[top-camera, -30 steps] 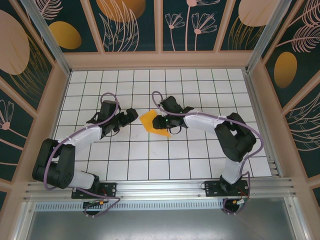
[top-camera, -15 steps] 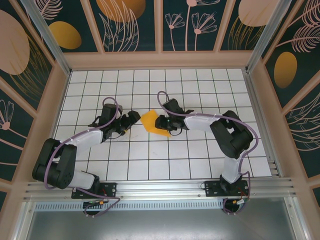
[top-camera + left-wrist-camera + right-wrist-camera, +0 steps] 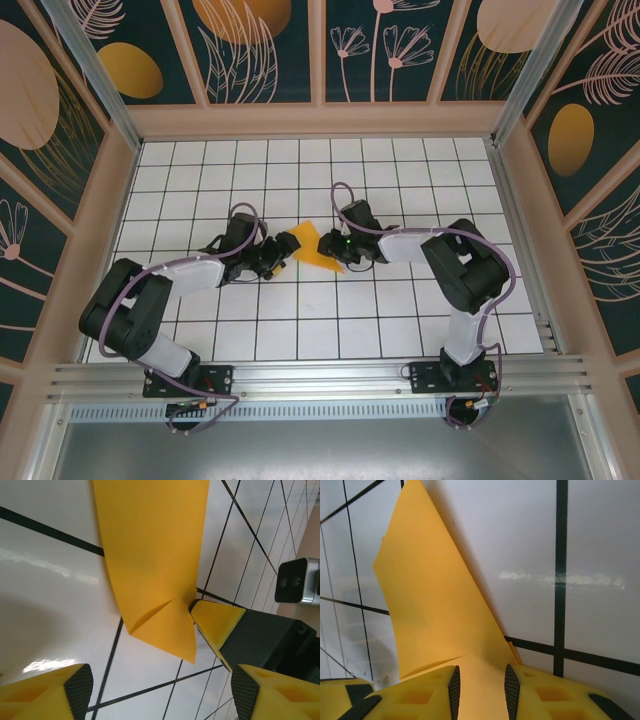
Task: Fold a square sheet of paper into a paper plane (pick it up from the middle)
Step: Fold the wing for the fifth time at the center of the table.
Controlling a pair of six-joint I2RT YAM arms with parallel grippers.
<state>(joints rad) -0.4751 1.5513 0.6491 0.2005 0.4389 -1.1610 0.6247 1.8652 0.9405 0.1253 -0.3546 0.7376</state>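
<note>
No writing, number, brand mark or sign is legible: the square sheet of paper [image 3: 312, 246] is plain orange-yellow, the desk [image 3: 400, 320] carries only black grid lines, and the wall panels [image 3: 390, 50] carry painted plants

The square sheet of paper [image 3: 308, 245] is plain orange-yellow and already folded into a narrower, pointed shape. It sits near the middle of the white gridded worktop [image 3: 300, 320]. In the left wrist view [image 3: 150, 555] a short diagonal crease runs beside one sharp corner, where a flap overlaps the layer beneath. In the right wrist view [image 3: 435, 610] the paper rises at a tilt off the grid and throws a shadow. Its near edge lies between the right tool's parted fingers.
</note>
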